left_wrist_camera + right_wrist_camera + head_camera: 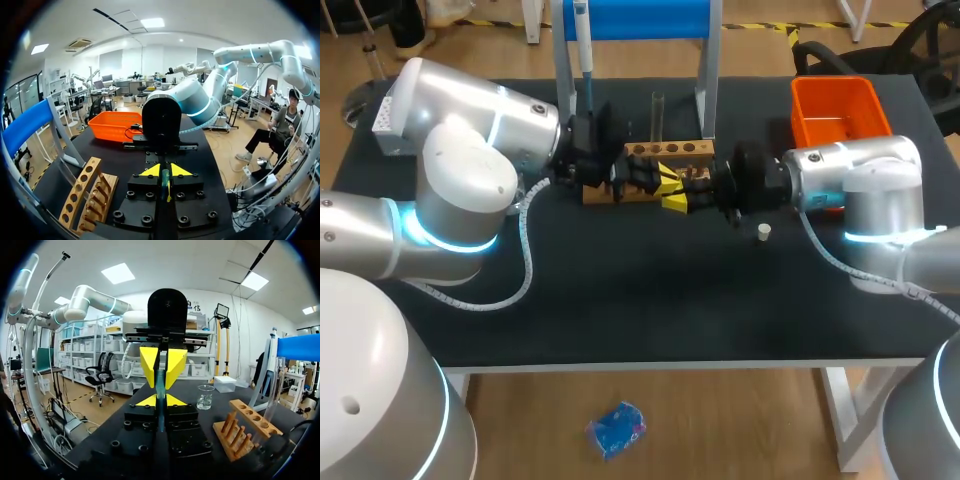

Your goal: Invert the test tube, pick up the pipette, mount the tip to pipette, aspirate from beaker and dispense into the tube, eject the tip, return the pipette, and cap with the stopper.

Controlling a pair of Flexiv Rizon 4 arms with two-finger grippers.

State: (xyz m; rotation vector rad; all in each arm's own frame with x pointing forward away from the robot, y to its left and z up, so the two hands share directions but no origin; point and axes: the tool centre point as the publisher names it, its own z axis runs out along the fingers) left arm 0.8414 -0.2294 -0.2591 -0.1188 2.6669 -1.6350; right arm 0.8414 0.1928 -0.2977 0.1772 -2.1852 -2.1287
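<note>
In the head view my two grippers meet tip to tip in front of the wooden rack [668,151]. A slim greenish tube [165,187] lies between the yellow tips of my left gripper [161,171], which is shut on it. My right gripper [160,401] faces it and is shut on the same tube [160,385]. In the head view my left gripper [660,182] and my right gripper [682,198] hide that tube. A clear glass tube [658,108] stands upright in the rack. The pipette [583,45] hangs on the blue-topped stand. A small white stopper [763,232] lies on the mat. The beaker [205,397] stands to the left of the rack [245,427].
An orange bin [835,110] stands at the back right, behind my right arm. The stand's metal legs [706,90] rise just behind the rack. A white cable [525,260] loops over the mat by my left arm. The black mat's front half holds nothing else.
</note>
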